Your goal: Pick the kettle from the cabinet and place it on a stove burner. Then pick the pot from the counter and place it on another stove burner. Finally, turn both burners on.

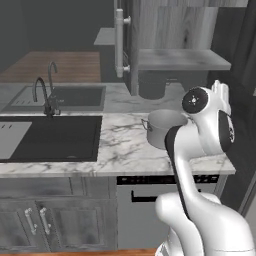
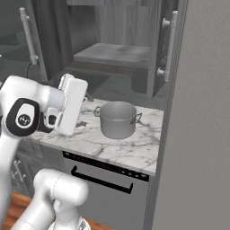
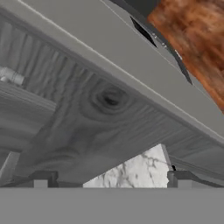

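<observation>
The pot (image 1: 165, 128) (image 2: 117, 119), wide and grey with two side handles, stands on the marble counter (image 1: 120, 145) (image 2: 134, 150). Behind it the cabinet (image 1: 170, 30) (image 2: 121, 27) is open, with a bare shelf (image 1: 180, 60) (image 2: 112, 55) and a white bar handle (image 1: 119, 42) (image 2: 170, 45). My gripper (image 3: 110, 179) is open, with nothing between its fingertips (image 3: 41, 178). It faces grey wood-grain panelling (image 3: 100, 113) close up, and a patch of marble (image 3: 131, 173) shows below. My white hand (image 2: 72, 104) hovers left of the pot. The kettle and the stove burners are out of view.
A black sink (image 1: 50, 137) with a faucet (image 1: 45, 97) lies left of the pot. A dishwasher front (image 1: 165, 200) (image 2: 103, 175) sits under the counter. A tall grey panel (image 2: 202, 112) walls off the right. The pot's dark reflection shows under the shelf.
</observation>
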